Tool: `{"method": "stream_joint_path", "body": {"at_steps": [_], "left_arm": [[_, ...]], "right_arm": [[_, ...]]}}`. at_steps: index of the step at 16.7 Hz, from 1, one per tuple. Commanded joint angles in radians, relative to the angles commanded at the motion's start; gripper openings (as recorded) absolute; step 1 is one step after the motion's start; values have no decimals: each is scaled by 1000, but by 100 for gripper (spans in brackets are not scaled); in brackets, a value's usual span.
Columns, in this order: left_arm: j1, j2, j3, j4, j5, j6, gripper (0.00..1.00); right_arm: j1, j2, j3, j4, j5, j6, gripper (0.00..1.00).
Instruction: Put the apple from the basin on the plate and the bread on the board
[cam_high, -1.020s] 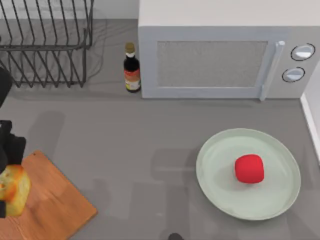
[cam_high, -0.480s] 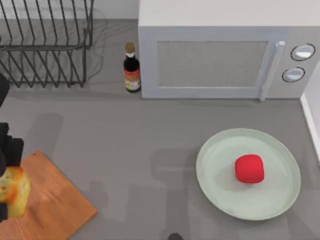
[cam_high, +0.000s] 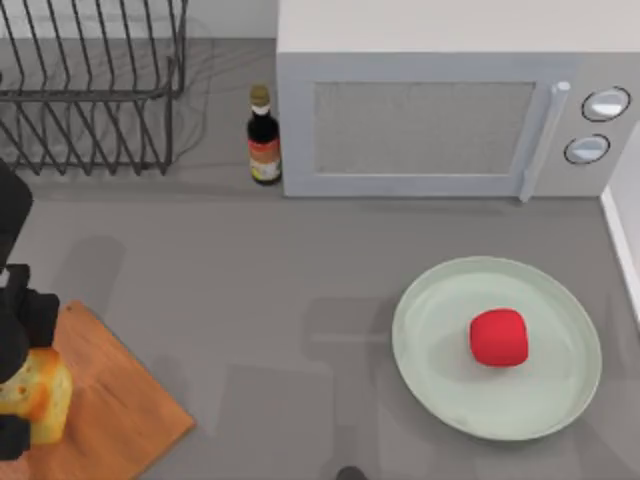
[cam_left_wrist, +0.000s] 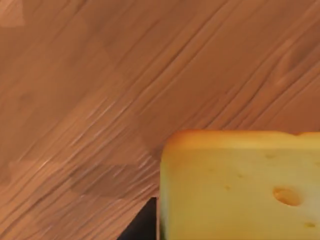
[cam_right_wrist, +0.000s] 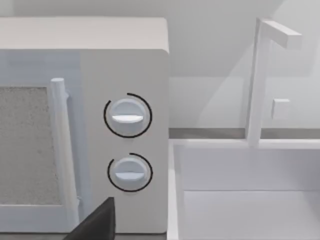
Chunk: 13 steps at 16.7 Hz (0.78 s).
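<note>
Gripping the bread (cam_high: 35, 395), left pincer (cam_high: 17, 385) hovers over the board (cam_high: 110, 400).

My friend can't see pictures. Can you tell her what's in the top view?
At the table's left edge, the left tool holds the bread over the board. On the right, the apple sits on the plate, with a microwave, bottle and wire rack behind.
</note>
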<state>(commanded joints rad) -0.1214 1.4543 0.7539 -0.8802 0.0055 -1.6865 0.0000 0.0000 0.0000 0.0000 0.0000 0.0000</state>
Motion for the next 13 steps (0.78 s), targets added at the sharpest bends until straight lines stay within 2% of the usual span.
{"method": "stream_joint_path", "body": {"at_steps": [6, 13], "left_arm": [[1, 17, -27, 35, 1, -3, 0], [1, 17, -27, 35, 1, -3, 53]], "right_arm": [[0, 0, 0, 0, 0, 0, 100], [0, 0, 0, 0, 0, 0, 100]]}}
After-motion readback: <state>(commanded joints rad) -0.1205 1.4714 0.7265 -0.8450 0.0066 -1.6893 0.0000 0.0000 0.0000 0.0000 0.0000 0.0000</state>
